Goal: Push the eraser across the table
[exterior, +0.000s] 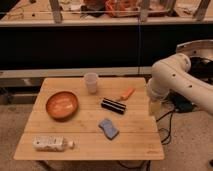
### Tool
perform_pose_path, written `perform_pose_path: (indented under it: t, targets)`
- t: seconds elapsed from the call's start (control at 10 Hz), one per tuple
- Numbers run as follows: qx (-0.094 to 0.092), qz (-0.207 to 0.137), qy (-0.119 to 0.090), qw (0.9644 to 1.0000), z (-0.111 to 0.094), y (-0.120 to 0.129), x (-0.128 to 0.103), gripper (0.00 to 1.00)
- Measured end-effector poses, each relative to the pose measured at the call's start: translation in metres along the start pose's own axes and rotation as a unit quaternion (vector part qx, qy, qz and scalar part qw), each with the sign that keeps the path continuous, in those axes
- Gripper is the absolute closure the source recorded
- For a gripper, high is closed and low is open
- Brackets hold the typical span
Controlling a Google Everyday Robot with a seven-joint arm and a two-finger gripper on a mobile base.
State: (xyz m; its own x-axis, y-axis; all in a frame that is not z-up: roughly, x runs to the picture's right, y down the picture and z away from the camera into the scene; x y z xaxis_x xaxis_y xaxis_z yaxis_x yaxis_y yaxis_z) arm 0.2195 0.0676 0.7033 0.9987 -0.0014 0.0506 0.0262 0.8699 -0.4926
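Where the table (135,145) comes nearest, a bottle (50,144) lies at the left and a blue-grey sponge (108,128) near the middle. Behind the sponge lies the eraser (113,106), a little right of centre. At the table's right edge hangs the gripper (154,106), its fingers spread, holding nothing and apart from the eraser. Farther back are an orange stick (127,93) and a cup (91,82).

No legible text, no readable labels, numbers or signs

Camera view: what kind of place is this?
Probably a robot lab or workshop: a wooden table holding the eraser and a cup, a cluttered bench behind, cables on the floor. The gripper hangs at the table's right edge.
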Motion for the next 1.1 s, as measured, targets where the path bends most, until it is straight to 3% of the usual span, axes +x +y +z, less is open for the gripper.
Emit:
perform_pose_path:
  t: [0.4,1.1]
  targets:
    - [0.002,-0.01,-0.017,0.9998,0.004,-0.009,-0.023,0.2]
    - [0.002,-0.015,-0.047,0.9988,0.014,-0.016,-0.04,0.2]
